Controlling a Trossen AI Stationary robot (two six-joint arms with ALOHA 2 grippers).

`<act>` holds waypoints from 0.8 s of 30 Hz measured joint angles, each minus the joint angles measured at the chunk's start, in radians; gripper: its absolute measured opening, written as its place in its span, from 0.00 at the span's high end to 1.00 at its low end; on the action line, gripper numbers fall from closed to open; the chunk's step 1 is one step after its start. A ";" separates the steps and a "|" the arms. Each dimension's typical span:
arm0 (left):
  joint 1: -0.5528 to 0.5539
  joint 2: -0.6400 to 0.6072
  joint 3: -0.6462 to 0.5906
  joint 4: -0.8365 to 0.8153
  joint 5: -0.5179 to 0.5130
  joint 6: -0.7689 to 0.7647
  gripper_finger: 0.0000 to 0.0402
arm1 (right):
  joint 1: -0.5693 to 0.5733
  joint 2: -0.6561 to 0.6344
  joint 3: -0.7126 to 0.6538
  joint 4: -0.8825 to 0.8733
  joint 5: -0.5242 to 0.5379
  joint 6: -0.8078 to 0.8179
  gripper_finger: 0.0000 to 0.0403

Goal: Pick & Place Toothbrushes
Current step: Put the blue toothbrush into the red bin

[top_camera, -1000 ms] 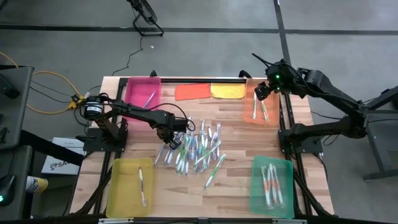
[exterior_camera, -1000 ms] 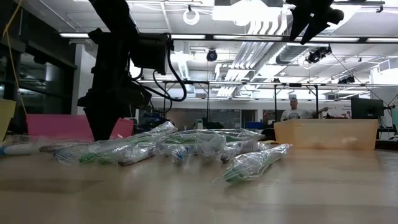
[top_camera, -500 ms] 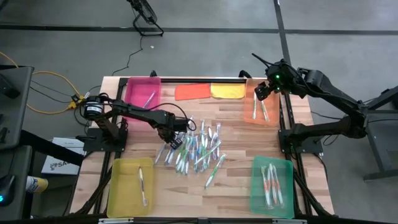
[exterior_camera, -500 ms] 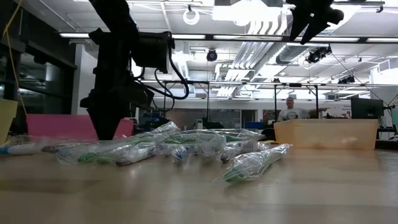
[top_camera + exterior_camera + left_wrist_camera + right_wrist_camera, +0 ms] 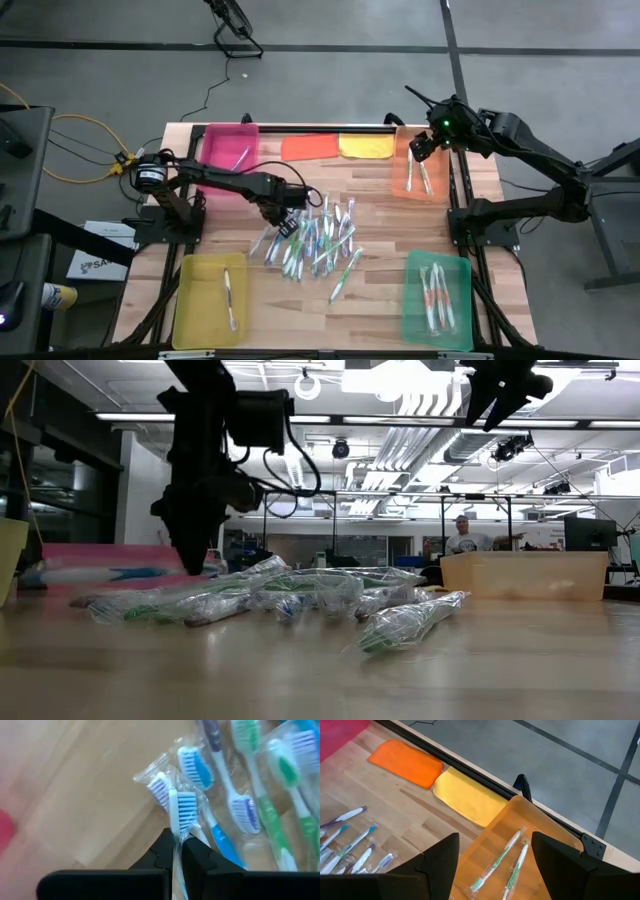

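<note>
Left gripper (image 5: 276,209): fingers were clamped on one wrapped toothbrush (image 5: 182,812) with a white handle and blue bristles, at the edge of the pile nearest the pink tray; in the low view that brush (image 5: 95,574) stuck out level, lifted clear of the table.
Right gripper (image 5: 420,146): jaws stood wide apart with nothing between them, hovering over the orange tray, well away from the pile.
Pile of toothbrushes (image 5: 320,236): lay loose in clear wrappers on the middle of the wooden table (image 5: 380,210), handles white with green, blue and purple; one green brush (image 5: 346,273) lay at the pile's edge toward the green tray.
Pink tray (image 5: 229,150): sat beyond the pile on the left arm's side, one brush in it.
Orange tray (image 5: 419,168): sat beyond the pile on the right arm's side, two green-and-white wrapped brushes (image 5: 505,860) inside, side by side.
Yellow tray (image 5: 210,300): on the pile's near side, under the left arm's base, one brush in it.
Green tray (image 5: 438,297): on the pile's near side, opposite the yellow one, several brushes inside.
Orange cloth (image 5: 308,147) and yellow cloth (image 5: 366,146): lay flat, touching, between the pink and orange trays.
Person (image 5: 465,538): stood far behind the table, beyond the pile in the low view.
</note>
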 joint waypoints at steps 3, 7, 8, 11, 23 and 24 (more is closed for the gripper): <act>0.000 0.000 0.037 -0.035 -0.019 0.012 0.97 | 0.000 0.000 0.000 0.000 0.000 0.000 0.40; 0.000 0.000 0.097 -0.073 -0.049 0.045 0.97 | 0.000 0.000 0.000 -0.012 0.000 0.000 0.40; 0.000 0.000 0.113 -0.083 -0.056 0.052 0.97 | 0.000 0.000 0.000 -0.016 0.000 0.000 0.40; 0.014 0.000 0.167 -0.137 -0.076 0.082 0.97 | 0.000 0.000 0.000 -0.029 0.000 0.000 0.40; 0.204 -0.128 0.281 -0.319 -0.232 0.259 0.97 | 0.000 0.000 0.000 -0.035 0.000 0.005 0.40; 0.228 -0.148 0.281 -0.340 -0.248 0.270 0.97 | 0.000 0.000 0.000 -0.035 0.001 0.005 0.40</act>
